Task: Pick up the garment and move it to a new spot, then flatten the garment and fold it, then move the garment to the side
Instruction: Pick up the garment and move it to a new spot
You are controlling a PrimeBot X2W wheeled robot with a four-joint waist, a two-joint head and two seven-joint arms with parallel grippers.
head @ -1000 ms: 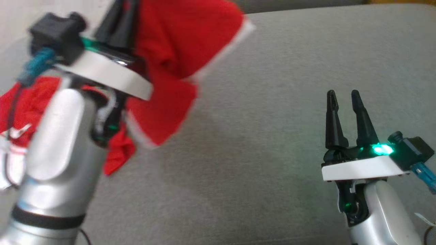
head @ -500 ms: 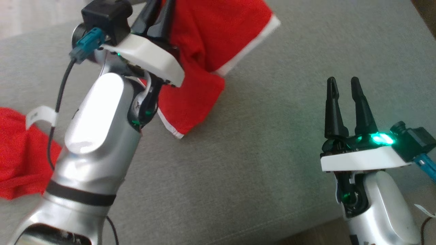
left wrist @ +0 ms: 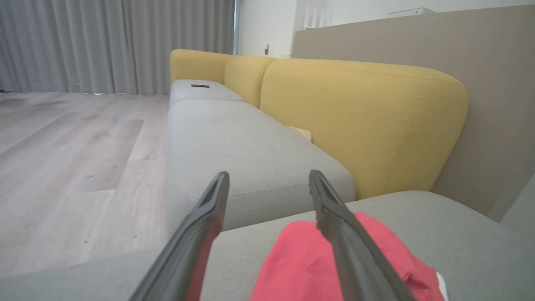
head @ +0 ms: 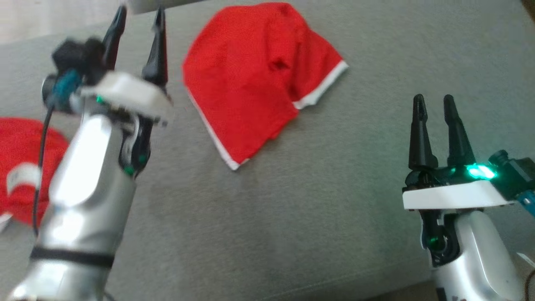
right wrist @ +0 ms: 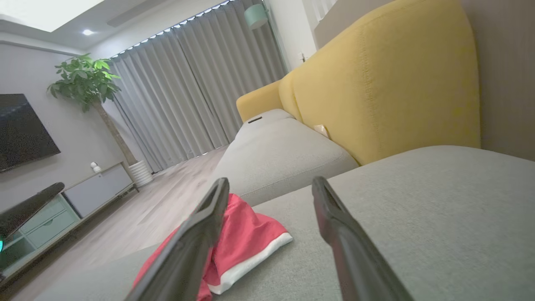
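The garment (head: 250, 79) is red with white trim and lies crumpled on the grey sofa seat (head: 317, 209), upper middle in the head view. My left gripper (head: 140, 16) stands open just left of it, clear of the cloth and holding nothing. The left wrist view has the garment (left wrist: 301, 259) low and to the right, partly behind the right finger of that gripper (left wrist: 268, 177). My right gripper (head: 433, 102) is open and empty at the lower right, well apart from the garment. From the right wrist the garment (right wrist: 250, 238) lies ahead, left of the open right gripper (right wrist: 271, 184).
A second red cloth (head: 21, 159) lies at the far left of the seat, partly behind my left arm. Yellow backrests (left wrist: 359, 113) rise behind the seat. Wooden floor (left wrist: 62, 146) lies beyond the sofa's edge. A TV cabinet (right wrist: 62, 200) and a plant (right wrist: 83, 83) stand across the room.
My left gripper has opened and let go of the garment, which now rests on the seat. The left arm has drawn away to the left. The head camera has shifted.
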